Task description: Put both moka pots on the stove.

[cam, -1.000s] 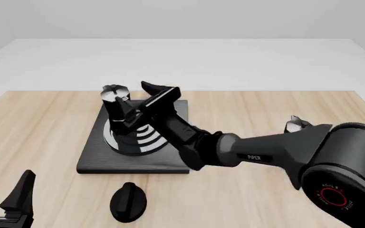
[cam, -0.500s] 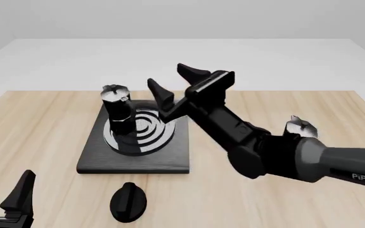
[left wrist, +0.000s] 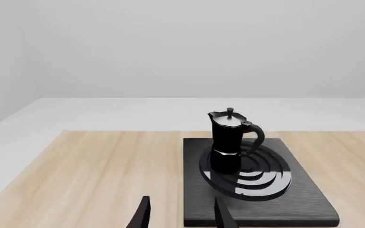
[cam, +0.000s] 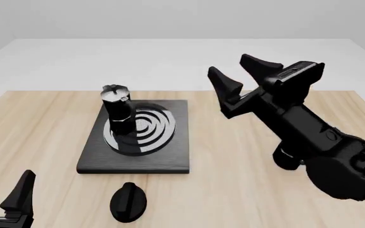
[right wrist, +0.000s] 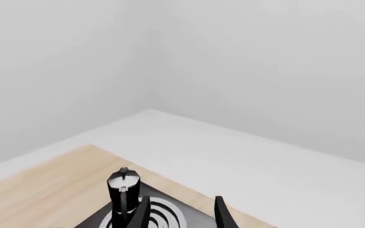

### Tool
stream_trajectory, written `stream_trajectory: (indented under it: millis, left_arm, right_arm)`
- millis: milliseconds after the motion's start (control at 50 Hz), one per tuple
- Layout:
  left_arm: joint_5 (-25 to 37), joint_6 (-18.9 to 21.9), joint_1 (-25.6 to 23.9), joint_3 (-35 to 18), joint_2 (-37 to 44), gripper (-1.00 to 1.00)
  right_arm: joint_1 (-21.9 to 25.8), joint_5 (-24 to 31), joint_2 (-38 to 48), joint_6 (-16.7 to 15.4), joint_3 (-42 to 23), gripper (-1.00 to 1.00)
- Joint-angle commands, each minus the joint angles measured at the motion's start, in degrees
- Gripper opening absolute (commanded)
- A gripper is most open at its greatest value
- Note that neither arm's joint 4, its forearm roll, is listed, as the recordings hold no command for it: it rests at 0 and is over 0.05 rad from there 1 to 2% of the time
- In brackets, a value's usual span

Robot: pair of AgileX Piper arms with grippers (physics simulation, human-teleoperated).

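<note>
One pot (cam: 117, 110) stands upright on the stove (cam: 169, 159), on the left part of the ring pattern toward the slab's far-left corner, silver lid up and nothing touching it. The left wrist view shows its handle (left wrist: 256, 137) free to one side. That half of the task reads as done.

The stove lies flat on the tabletop (cam: 233, 199), left of centre. The right part of its rings is bare, which looks like the place left for the other pot.

The second pot's black lower part can be seen beneath the right arm in the front view. The right arm's bulk covers much of the tabletop's right side in the front view, so it stands partly hidden behind the arm; its base is in plain view.

The right hand (cam: 244, 74) is raised well above the tabletop, right of the stove and clear of it, fingers spread wide and holding nothing. Its wrist camera looks down toward the pot and stove from a height, with both fingertips (right wrist: 219, 209) apart at the frame's lower edge. The judgement is that it is free to go for the second pot.

The left hand (cam: 4, 192) sits low at the tabletop's near-left corner, fingers moderately apart and empty, pointing toward the stove. It appears parked out of the way.

A round black knob (cam: 128, 201) lies near the tabletop's near edge, just in front of the stove; it is no part of the task and should be avoided.
</note>
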Motion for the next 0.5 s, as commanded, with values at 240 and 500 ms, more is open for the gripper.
stream_trajectory:
  millis: [240,500]
  left_arm:
    - [0.00,0.00,0.01,0.00,-0.01,1.00]
    - [0.00,-0.01,-0.01,0.00,0.01,1.00]
  right_arm:
    - [-10.38,23.23,-16.60,0.20,-0.96,1.00]
    - [-15.25,36.50,-19.10,1.19,-5.78,1.00]
